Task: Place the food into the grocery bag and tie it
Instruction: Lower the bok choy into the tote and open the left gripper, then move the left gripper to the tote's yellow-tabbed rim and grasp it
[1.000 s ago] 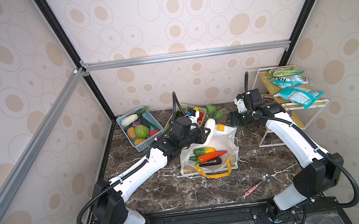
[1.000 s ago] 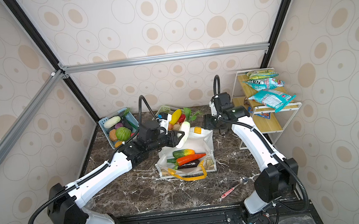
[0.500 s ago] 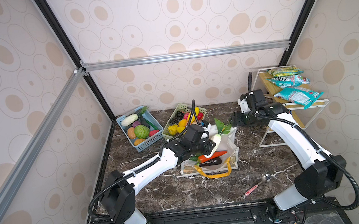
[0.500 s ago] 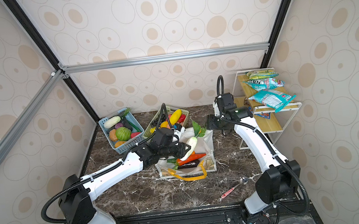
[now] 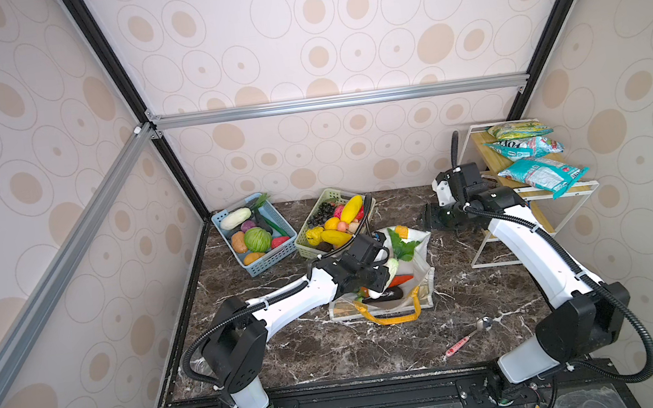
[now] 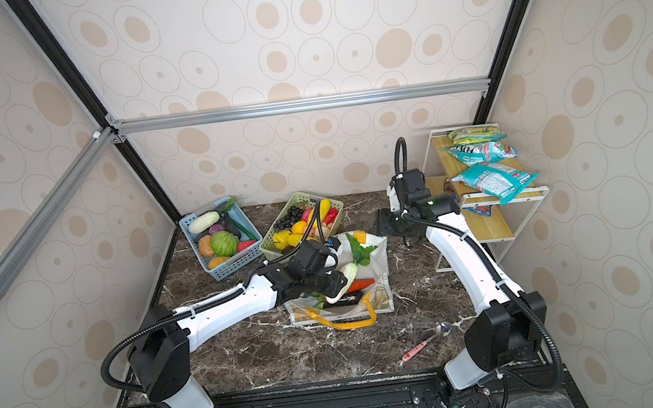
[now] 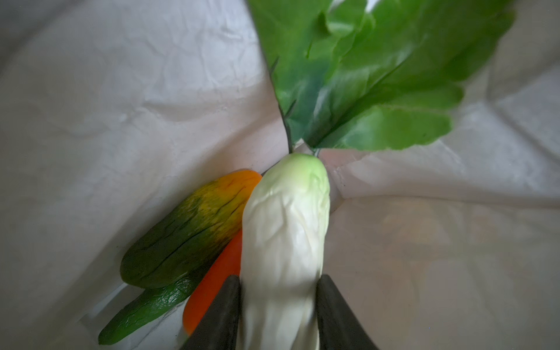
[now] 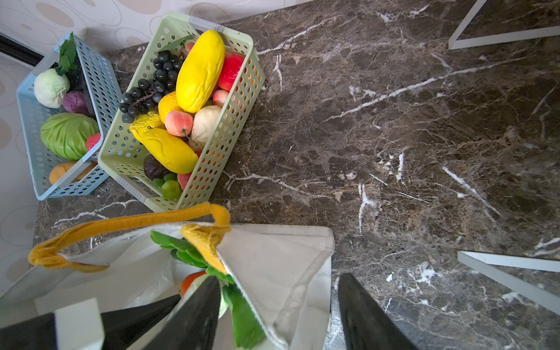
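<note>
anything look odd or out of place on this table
A pink-handled spoon lies alone on the table, nearer the camera than the bag; it is not food. On the shelf, one teal snack packet hangs over the edge.

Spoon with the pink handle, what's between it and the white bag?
Nothing, just bare marble table between the spoon and the grocery bag; both top views show it.
</note>
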You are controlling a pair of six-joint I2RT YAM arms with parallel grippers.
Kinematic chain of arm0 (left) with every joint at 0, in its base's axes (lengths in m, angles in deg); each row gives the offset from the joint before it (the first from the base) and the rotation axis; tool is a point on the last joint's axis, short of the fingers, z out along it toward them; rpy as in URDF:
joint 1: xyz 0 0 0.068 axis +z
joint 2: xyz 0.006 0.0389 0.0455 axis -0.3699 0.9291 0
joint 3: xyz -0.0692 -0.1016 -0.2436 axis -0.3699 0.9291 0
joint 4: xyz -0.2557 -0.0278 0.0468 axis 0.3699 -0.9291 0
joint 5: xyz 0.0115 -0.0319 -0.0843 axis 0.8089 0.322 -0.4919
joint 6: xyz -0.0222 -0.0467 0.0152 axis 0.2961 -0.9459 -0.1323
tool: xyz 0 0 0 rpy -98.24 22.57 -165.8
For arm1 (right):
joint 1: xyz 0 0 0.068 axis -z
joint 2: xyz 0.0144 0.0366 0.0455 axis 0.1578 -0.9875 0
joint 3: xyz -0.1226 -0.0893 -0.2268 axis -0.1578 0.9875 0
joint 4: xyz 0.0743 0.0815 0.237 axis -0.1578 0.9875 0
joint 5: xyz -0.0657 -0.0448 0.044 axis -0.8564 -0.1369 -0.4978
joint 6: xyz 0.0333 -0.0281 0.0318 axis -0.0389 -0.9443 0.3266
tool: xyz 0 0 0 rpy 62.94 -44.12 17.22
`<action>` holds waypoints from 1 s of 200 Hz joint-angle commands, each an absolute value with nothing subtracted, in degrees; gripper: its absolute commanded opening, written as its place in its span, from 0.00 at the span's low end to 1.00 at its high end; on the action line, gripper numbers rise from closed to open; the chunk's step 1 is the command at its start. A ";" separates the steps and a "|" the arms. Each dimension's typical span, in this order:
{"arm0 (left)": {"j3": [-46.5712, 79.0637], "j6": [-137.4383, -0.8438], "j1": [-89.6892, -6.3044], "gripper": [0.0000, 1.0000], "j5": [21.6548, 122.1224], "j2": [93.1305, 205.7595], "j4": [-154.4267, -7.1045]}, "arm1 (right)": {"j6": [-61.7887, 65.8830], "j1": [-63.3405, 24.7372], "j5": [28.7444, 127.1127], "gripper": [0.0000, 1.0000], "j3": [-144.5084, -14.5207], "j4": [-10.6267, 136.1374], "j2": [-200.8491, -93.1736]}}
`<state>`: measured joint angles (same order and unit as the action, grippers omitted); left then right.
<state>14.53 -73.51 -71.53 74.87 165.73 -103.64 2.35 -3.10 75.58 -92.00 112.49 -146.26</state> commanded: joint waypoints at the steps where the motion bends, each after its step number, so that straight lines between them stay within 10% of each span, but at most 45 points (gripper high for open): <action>1: 11.72 -71.26 -72.54 0.43 77.57 166.87 -106.23 | 2.31 -2.63 76.13 0.65 -92.34 113.69 -145.34; 200: -11.89 -62.50 -72.53 0.71 98.10 165.69 -115.43 | 1.86 -2.61 78.55 0.64 -90.55 113.27 -144.48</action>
<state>-6.16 -68.59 -72.34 91.37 164.34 -111.42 2.28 -3.08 77.77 -91.10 112.44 -146.21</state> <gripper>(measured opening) 0.693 0.645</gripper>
